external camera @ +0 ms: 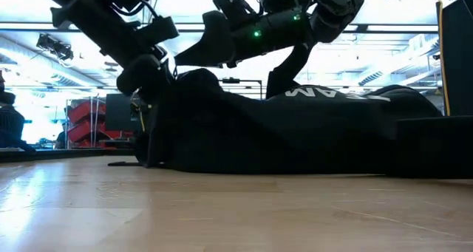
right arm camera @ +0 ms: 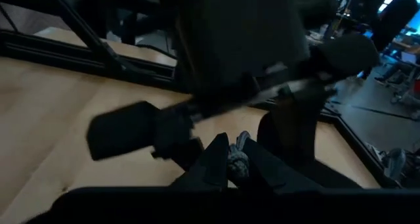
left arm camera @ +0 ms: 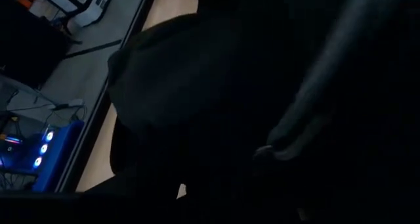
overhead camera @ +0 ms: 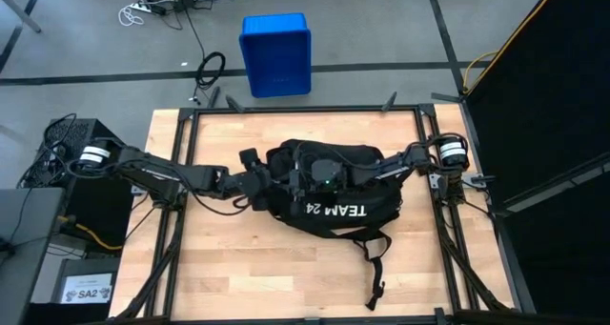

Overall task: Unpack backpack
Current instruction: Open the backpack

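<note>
From above, the backpack (overhead camera: 329, 187) lies flat at the middle of the bench (overhead camera: 191, 277), lettering toward the near edge, one strap trailing toward the same edge. My left gripper (overhead camera: 262, 184) meets the pack's left end; my right gripper (overhead camera: 319, 172) comes from the right edge and hangs over the top of the pack. A blue crate (overhead camera: 276, 53) stands on the floor beyond the far edge.

At bench height, the pack (external camera: 295, 141) is a low black mound. My left gripper (external camera: 148, 82) presses against its raised end, and my right gripper (external camera: 222, 34) sits above the fabric.

Through my left wrist I see mostly dark fabric (left arm camera: 197, 99) close up. These jaws are open, with no firm hold; I cannot tell whether they are moving.

Through my right wrist, the jaws are clenched on a small grey cord tab (right arm camera: 236, 159), which I judge to be a zipper pull.

To do this step well, I think I should brace the pack's left end with the left arm while the right draws the pull along the seam, low and in line with the zipper, not upward, so the soft pack neither lifts nor slides. I should check the left jaws have fabric before pulling.
</note>
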`<state>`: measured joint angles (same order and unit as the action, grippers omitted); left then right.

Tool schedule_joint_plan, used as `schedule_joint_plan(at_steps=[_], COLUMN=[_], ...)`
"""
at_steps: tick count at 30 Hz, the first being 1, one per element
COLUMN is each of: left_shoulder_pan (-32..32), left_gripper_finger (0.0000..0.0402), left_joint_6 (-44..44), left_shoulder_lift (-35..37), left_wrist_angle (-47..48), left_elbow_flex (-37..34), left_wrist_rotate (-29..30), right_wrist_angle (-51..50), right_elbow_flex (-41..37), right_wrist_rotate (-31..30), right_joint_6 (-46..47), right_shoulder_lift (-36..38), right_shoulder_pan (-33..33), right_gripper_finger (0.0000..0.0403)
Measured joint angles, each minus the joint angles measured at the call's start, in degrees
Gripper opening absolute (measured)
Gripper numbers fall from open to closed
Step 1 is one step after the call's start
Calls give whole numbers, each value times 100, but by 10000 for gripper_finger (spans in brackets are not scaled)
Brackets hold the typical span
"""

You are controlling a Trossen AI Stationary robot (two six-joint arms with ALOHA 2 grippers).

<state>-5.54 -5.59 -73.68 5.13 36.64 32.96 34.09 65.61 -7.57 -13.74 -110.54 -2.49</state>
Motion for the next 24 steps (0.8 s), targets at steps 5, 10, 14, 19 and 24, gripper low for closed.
schedule_joint_plan(at_steps=[5,10,14,19,24], left_shoulder_pan=[-50,-50,-50,-109,-227], left_gripper_finger=[215,88,28,27,24], left_joint_6=[170,280,436,492,787], left_shoulder_lift=[-74,-71,-61,-14,222], left_wrist_angle=[36,21,20,121,675], left_elbow_flex=[0,7,11,9,15], left_wrist_rotate=[210,177,119,177,311], right_wrist_angle=[-560,-961,-1387,-2315,-3551], right_elbow_flex=[187,196,185,187,191], right_wrist_rotate=[-191,-822,-1111,-1531,-1957], right_joint_6=[-32,-33,-39,36,538], right_shoulder_lift=[89,416,687,1117,1497], right_shoulder_pan=[-141,-313,-422,-562,-742], right_gripper_finger=[0,0,0,0,0])
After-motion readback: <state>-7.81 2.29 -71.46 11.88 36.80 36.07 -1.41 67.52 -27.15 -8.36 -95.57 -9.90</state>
